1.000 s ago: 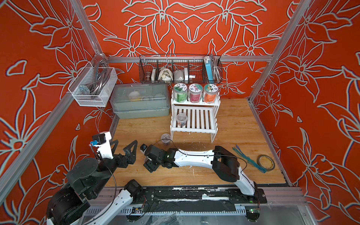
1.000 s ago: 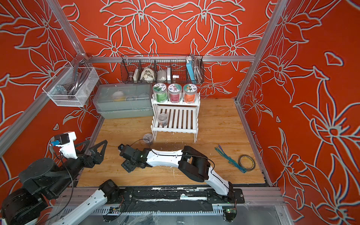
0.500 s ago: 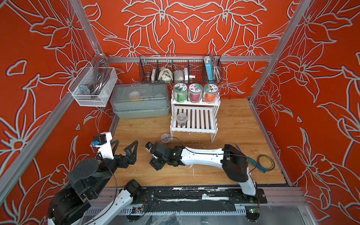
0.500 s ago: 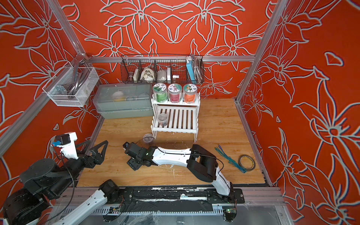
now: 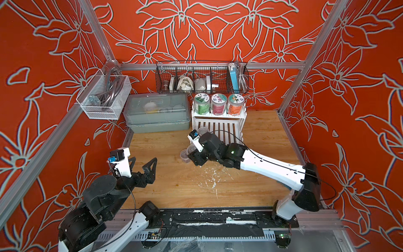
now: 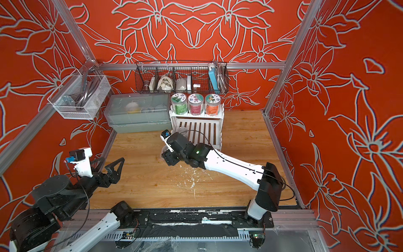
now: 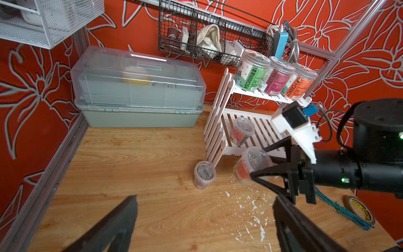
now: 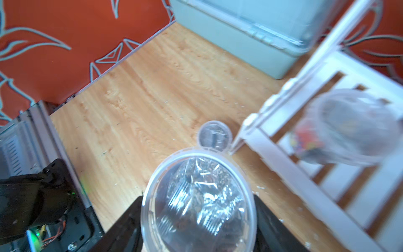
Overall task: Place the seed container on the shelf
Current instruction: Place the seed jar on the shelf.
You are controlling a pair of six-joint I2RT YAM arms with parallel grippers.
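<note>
The right claw [image 7: 257,162] was closed on a small clear plastic seed container [image 7: 250,163], with a black finger [image 8: 128,220] pressed against each side of its wall. The container was held tilted, its clear lid turned back toward the claw. In a top view it was seen near the middle of the frame [image 5: 192,150], just in front of the lower tier of the white two-tier slatted shelf [image 5: 226,131].

A second small clear tub [image 7: 204,174] was seen standing on the wooden table [image 5: 165,139], just beside the shelf's front corner post. A third clear tub [image 7: 242,131] was seen on the lower tier. Three labelled jars [image 7: 274,76] were lined up on the upper tier.

White flecks [image 5: 209,176] were scattered on the table below the right arm. The left claw [image 5: 142,162] was held wide open and empty in the lower left of the top view, well apart from the container.
</note>
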